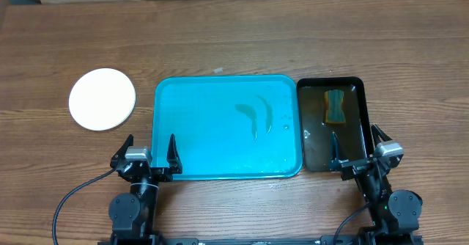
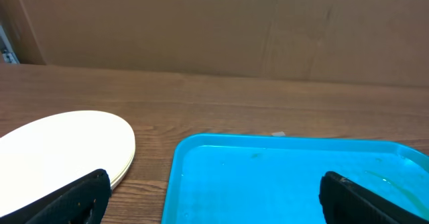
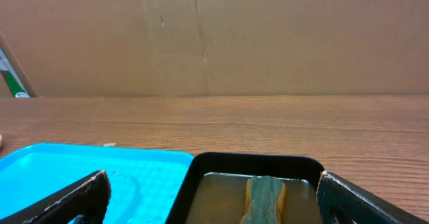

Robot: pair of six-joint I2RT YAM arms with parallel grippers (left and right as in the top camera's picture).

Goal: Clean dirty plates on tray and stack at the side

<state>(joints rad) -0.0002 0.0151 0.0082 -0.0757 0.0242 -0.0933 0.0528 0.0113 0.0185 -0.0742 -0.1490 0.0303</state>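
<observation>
The turquoise tray (image 1: 205,128) lies mid-table with no plates on it, only wet streaks (image 1: 256,113). A stack of round white plates (image 1: 102,99) sits on the table left of the tray; it also shows in the left wrist view (image 2: 64,147), with a second rim visible under the top plate. My left gripper (image 1: 149,157) is open and empty at the tray's front left corner (image 2: 214,197). My right gripper (image 1: 359,151) is open and empty at the front of the black tray (image 3: 211,197). The tray's left part shows in the left wrist view (image 2: 281,177).
A black tray (image 1: 359,87) of brownish water stands right of the turquoise tray and holds a yellow-green sponge (image 1: 335,106), also seen in the right wrist view (image 3: 265,197). Cardboard walls (image 2: 214,23) rise behind the table.
</observation>
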